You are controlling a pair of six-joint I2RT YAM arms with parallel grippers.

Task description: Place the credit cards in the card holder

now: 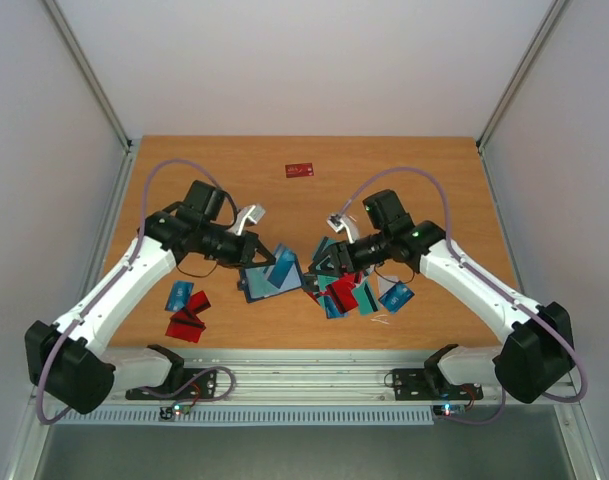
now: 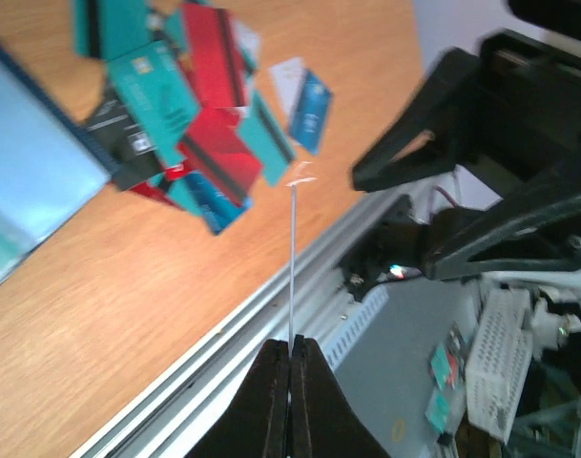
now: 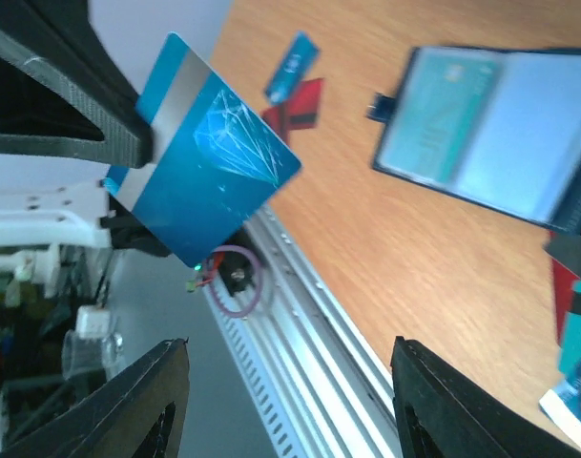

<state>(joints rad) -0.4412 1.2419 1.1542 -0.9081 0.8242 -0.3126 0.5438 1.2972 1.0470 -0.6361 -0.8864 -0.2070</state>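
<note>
The bench (image 1: 404, 180) is a sheet of warm wood grain, boxed in by plain white walls (image 1: 304, 60) with a metal rail (image 1: 314, 380) running along its near edge.

The card holder (image 1: 259, 285) lies open flat near the middle of the bench, pale grey-blue inside with a dark border. Just to its right is a loose heap of credit cards (image 1: 349, 292) in teal, red, blue and pale grey, overlapping one another. A smaller cluster of red and blue cards (image 1: 187, 310) sits apart on the left, near the front edge. A single red card (image 1: 299, 170) lies alone toward the far side.

Both arms reach in over the holder and the heap.

The left pincer (image 2: 291, 343) is clenched tight on a blue card (image 3: 209, 167), gripping it by one edge. The card is lifted off the wood and tilted. It has a silver band and a faint diamond pattern.

The right pincer (image 3: 290, 348) is released, its jaws spread wide with nothing between them. It faces the held card without touching it.
</note>
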